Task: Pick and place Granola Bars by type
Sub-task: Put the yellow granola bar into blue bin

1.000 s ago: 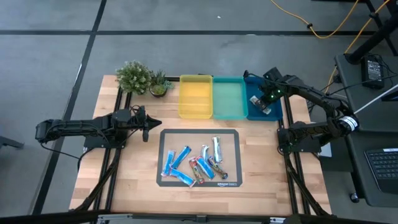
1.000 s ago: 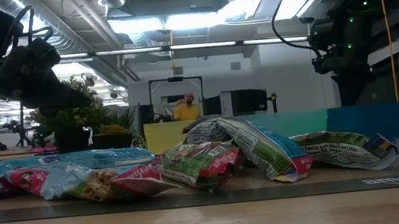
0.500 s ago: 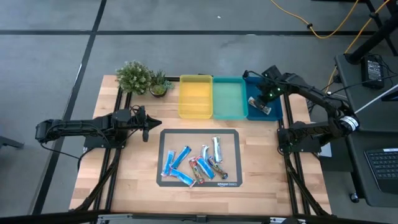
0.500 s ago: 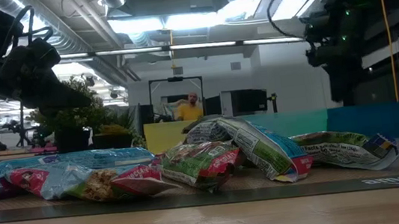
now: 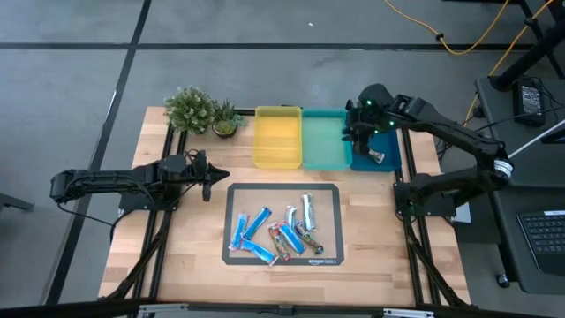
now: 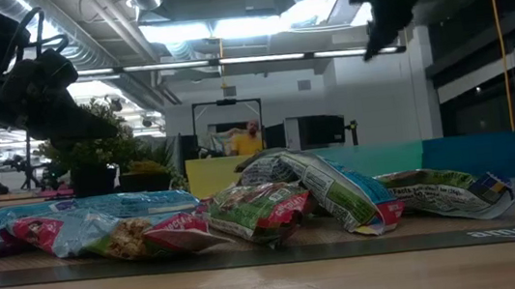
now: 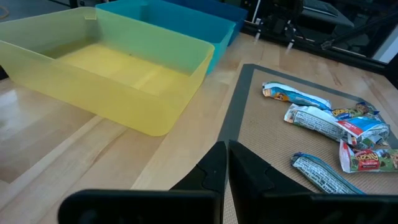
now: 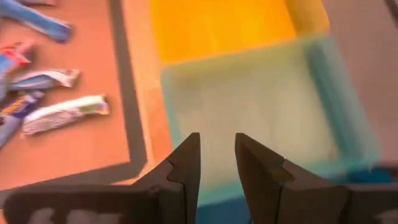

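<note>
Several granola bars [image 5: 275, 231] lie in a loose heap on the dark mat; they also show in the low view [image 6: 274, 206] and in the left wrist view [image 7: 326, 121]. They are bright blue, red and blue, or silver-white. One more bar [image 5: 377, 155] lies flat in the blue tray [image 5: 391, 162]. My right gripper [image 5: 357, 134] hangs open and empty high over the teal tray [image 8: 249, 106], beside the blue tray. My left gripper [image 5: 208, 181] waits shut and empty above the table, left of the mat.
Yellow tray [image 5: 277, 137], teal tray [image 5: 325, 141] and the blue tray stand side by side along the far edge. Two potted plants [image 5: 190, 109] sit at the far left corner. A person [image 6: 242, 138] is in the room behind. Bare wood surrounds the mat [image 5: 282, 261].
My right gripper has risen out of the blue tray and moved toward the table's left, over the teal tray. The bar it was over stays lying in the blue tray.
</note>
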